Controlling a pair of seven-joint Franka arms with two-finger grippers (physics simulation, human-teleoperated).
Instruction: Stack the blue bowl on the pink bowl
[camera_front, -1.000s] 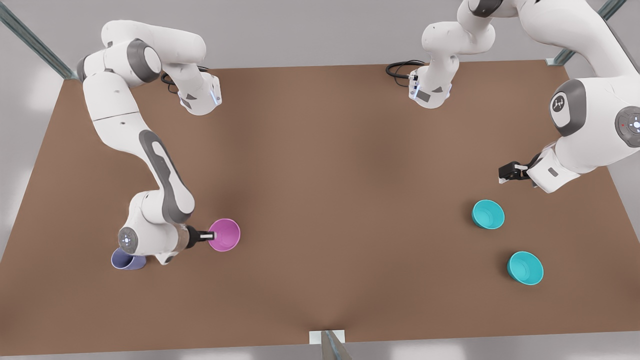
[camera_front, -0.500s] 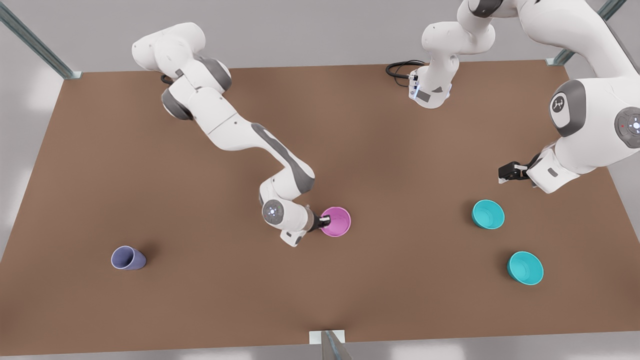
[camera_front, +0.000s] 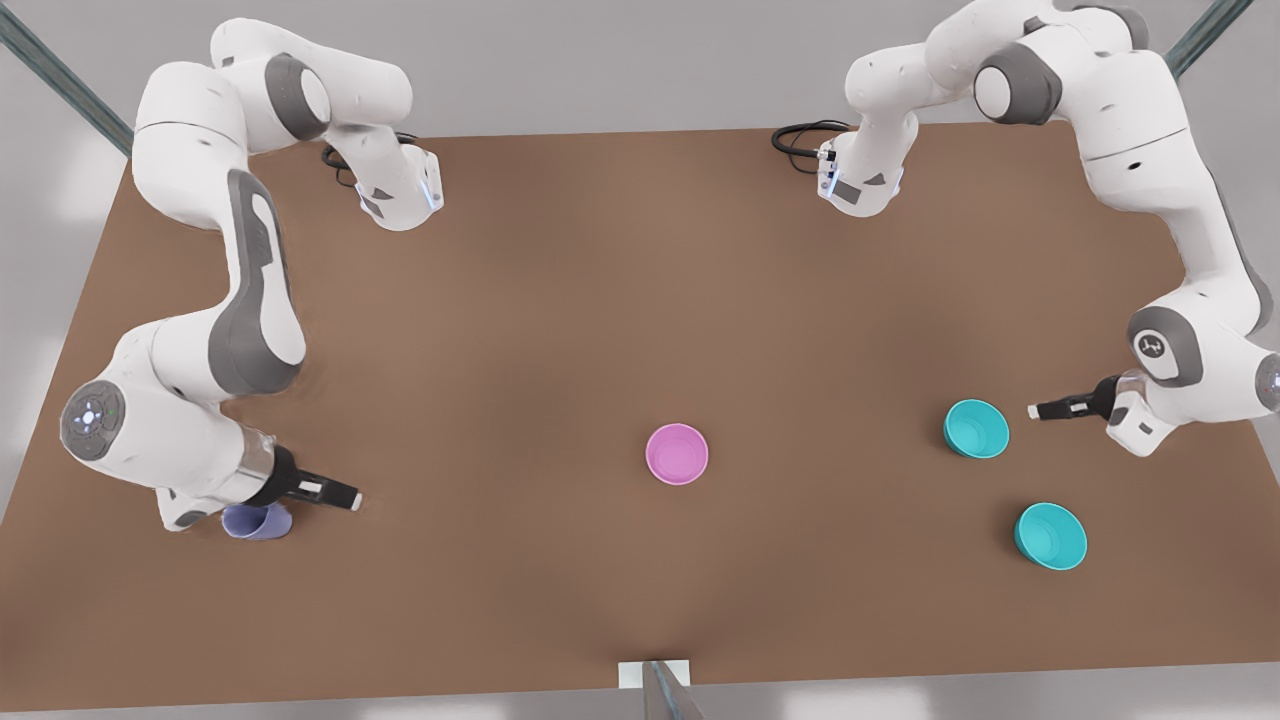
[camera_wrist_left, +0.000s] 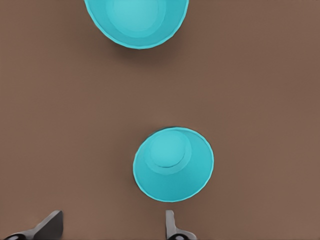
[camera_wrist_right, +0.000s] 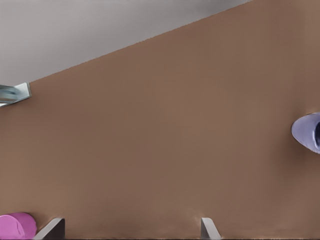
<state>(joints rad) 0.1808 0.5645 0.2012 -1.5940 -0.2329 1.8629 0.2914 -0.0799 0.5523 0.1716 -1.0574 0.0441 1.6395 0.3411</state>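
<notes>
On my front view, the pink bowl (camera_front: 677, 454) sits upright on the brown table (camera_front: 600, 300) a little below the middle of the frame, with nothing touching it. The blue bowl (camera_front: 976, 428) stands at centre right, well apart from the pink one. A slightly wider turquoise bowl (camera_front: 1051, 536) sits near it, lower and further right.

The left gripper (camera_front: 1040, 410) is at the right side of the frame, just beside the blue bowl and pointing toward it without touching. From its wrist camera I see the blue bowl (camera_wrist_left: 173, 164) ahead of the left gripper (camera_wrist_left: 111, 232) and the wider turquoise bowl (camera_wrist_left: 136, 20) beyond it. Its fingers (camera_wrist_left: 50, 227) stand apart with nothing between them (the bowl lies more in line with one finger than with the gap).

The right gripper (camera_front: 345, 495) is at the lower left of the front view, far from both bowls. A lavender cup (camera_front: 258, 522) peeks out from under its wrist. In its wrist camera the right gripper (camera_wrist_right: 130, 235) has its fingers (camera_wrist_right: 52, 230) spread and empty. The pink bowl (camera_wrist_right: 17, 226) shows at the frame's edge, and so does the lavender cup (camera_wrist_right: 307, 132).
</notes>
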